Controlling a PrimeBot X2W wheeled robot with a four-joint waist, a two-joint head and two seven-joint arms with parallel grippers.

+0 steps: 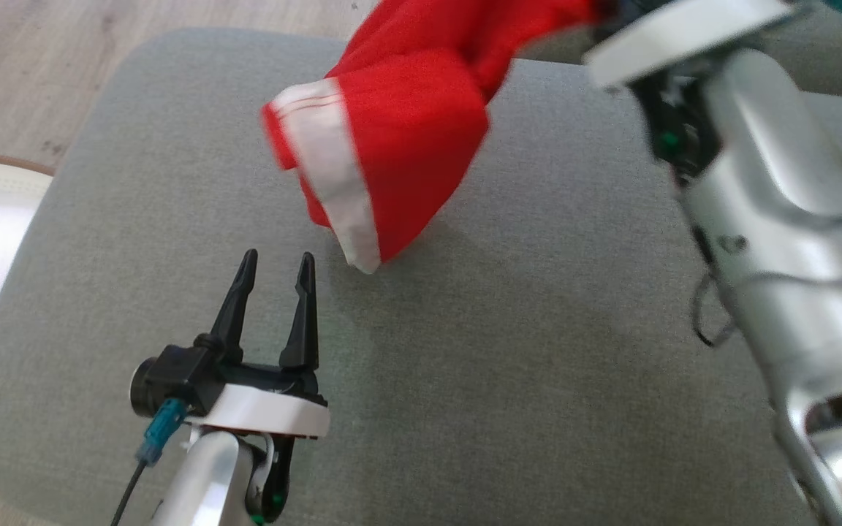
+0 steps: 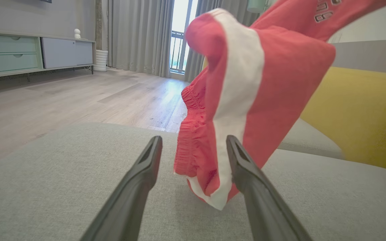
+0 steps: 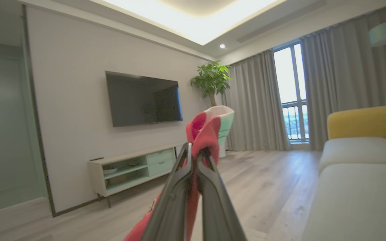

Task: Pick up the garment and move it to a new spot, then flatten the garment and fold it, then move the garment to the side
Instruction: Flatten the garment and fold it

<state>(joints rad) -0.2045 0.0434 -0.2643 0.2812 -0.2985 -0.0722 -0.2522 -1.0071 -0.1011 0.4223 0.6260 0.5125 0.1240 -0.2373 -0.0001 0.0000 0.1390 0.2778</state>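
Grey sofa cushion (image 1: 538, 329) is spread wide across the head view, and pale wooden floor (image 1: 19, 66) is seen beyond its far left corner. The red shorts (image 1: 406, 124) are held aloft above the cushion from the top right. There the right hand (image 3: 197, 149) is clamped on a bunched fold of the fabric, its two dark fingers pressed together with red cloth pinched between them. A white stripe (image 2: 238, 83) is shown down the side of the shorts, and a gathered elastic waistband (image 2: 189, 140) is picked out in the left wrist view, along with some printed lettering (image 2: 323, 10) near the top. The shorts are draped down and to the left, their lowest white-edged corner hanging low over the cushion; whether that corner is touching the cushion cannot be told. The left hand (image 1: 278, 257) is held low over the near left part of the cushion, fingers set wide apart with nothing gripped, and the hanging corner is found just beyond and to the right of its fingertips. The silver forearm (image 1: 772, 219) of the right arm is stretched up the right side of the head view. Behind, a wall-mounted television (image 3: 142, 98), a low cabinet (image 3: 129, 167), a potted plant (image 3: 211, 78), grey curtains (image 3: 256, 103) and a yellow backrest (image 2: 364, 113) are made out.
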